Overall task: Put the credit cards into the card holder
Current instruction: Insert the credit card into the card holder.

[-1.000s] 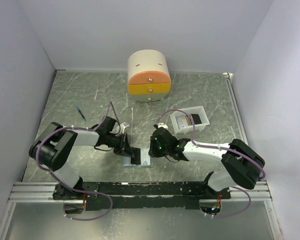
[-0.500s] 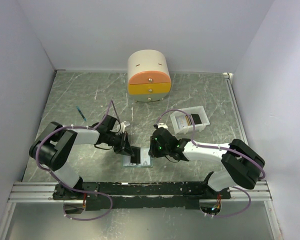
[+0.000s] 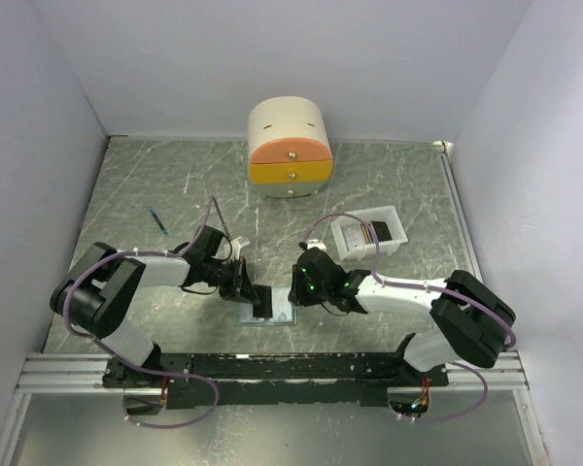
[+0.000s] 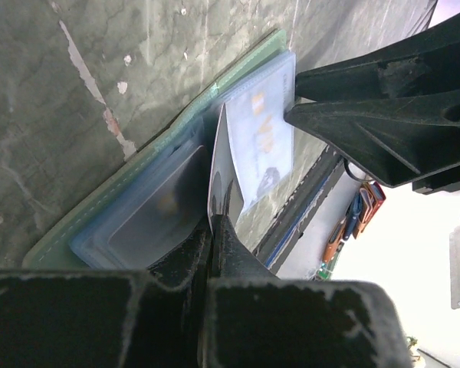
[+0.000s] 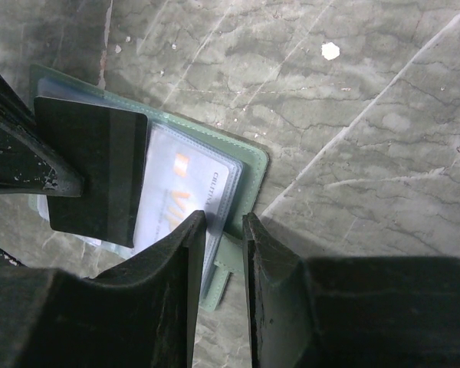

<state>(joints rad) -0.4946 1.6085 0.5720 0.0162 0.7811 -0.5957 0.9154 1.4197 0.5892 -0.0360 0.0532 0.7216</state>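
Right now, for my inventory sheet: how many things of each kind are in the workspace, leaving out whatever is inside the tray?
Wallet: 1
Cards: 2, a dark card in the left claw and a pale card pocketed
Tray: 1
Drawer box: 1
Pen: 1
Total: 6

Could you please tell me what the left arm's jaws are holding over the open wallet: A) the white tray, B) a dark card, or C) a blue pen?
B: the left gripper has its jaws shut on a dark card, held on edge above the wallet.
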